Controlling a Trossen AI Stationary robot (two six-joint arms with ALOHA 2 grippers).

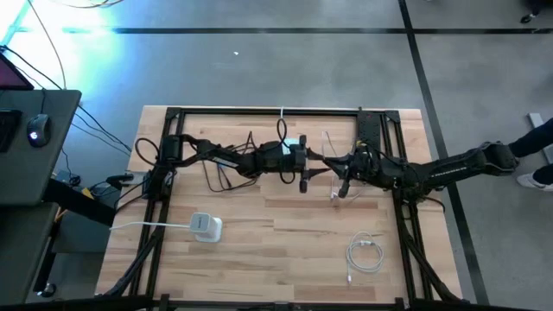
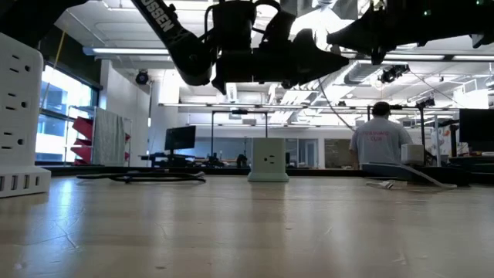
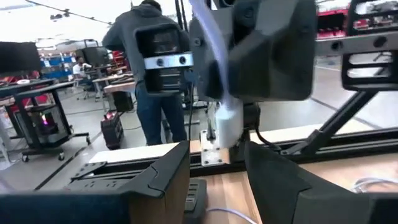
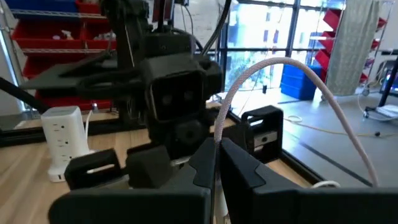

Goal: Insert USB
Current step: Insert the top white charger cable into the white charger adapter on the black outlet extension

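A white USB plug [image 3: 227, 124] on a pale braided cable [image 4: 292, 65] hangs in mid-air over the table's middle, with my right gripper [image 4: 216, 155] shut on the cable. My left gripper [image 3: 216, 165] faces it from the table's left, open. Its two fingers stand on either side of the plug's lower end, and I cannot tell whether they touch it. In the high view the two grippers [image 1: 309, 164] [image 1: 335, 166] meet tip to tip. A white socket tower [image 1: 206, 226] stands on its base at the near left of the table. My right gripper pinches the braided cable [image 4: 217, 142] between its two shut fingers, a short way behind the plug. The fingers reach in level from the table's right. The plug hangs below them, clear of the table, and the rest of the cable arches up and back past the wrist.
A coiled white cable [image 1: 365, 253] lies at the near right. Loose dark wires [image 1: 220, 168] lie under my left arm. A black frame [image 1: 380, 121] rims the table. People stand in the room beyond [image 2: 380, 143].
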